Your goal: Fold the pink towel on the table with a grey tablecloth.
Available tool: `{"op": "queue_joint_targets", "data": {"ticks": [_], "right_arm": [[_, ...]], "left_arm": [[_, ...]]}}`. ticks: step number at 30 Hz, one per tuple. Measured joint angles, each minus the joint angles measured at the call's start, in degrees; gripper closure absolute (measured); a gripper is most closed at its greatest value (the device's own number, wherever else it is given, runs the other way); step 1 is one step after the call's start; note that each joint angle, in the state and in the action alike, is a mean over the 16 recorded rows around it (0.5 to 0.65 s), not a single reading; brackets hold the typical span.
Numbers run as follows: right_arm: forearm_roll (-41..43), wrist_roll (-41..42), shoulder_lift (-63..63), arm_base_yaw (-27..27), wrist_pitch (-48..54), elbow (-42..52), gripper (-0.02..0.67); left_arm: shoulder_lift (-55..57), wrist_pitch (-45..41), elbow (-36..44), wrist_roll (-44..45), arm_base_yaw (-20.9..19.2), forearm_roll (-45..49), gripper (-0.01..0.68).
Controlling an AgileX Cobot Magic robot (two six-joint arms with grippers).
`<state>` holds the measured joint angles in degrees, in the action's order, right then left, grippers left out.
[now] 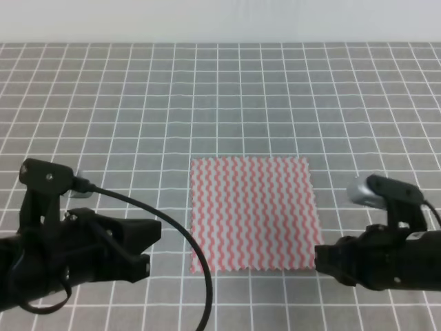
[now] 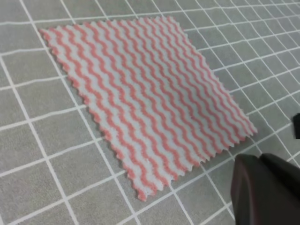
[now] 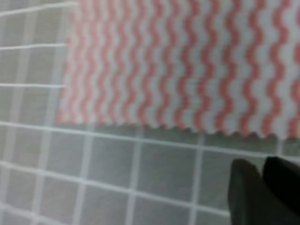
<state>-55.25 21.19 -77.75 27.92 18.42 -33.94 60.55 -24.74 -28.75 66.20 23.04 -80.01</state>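
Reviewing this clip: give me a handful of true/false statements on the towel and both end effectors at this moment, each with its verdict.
1. The pink towel lies flat and unfolded on the grey tablecloth. True.
2. The left end effector is gripping a towel corner. False: it sits off the towel's left side, apart from the cloth.
3. The right end effector is close to the towel's near right corner. True.
4. The towel is plain pink. False: it has pink-red and white wavy stripes.
5. A second cloth lies beside the towel. False: only the one towel shows on the grid.
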Motion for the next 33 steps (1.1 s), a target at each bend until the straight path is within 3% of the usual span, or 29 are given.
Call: {"op": "queue_joint_targets", "data": {"ticks": [9,13,33], "right_arm": [[-2.79,0.06,-8.73,0.0,-3.32,-1.35,0.366],[-3.81,0.06,-11.1,0.02,-4.38,-2.15,0.325],[-4.32,0.21,-15.69,0.05,-6.72,-4.79,0.339]], "left_arm": [[0.07,-0.72,-0.07,0.23,0.02,0.21,0.675],[0.18,-0.71,-0.08,0.23,0.02,0.26,0.676],[0.03,-1.09,-0.06,1.16,0.02,0.29,0.674]]}}
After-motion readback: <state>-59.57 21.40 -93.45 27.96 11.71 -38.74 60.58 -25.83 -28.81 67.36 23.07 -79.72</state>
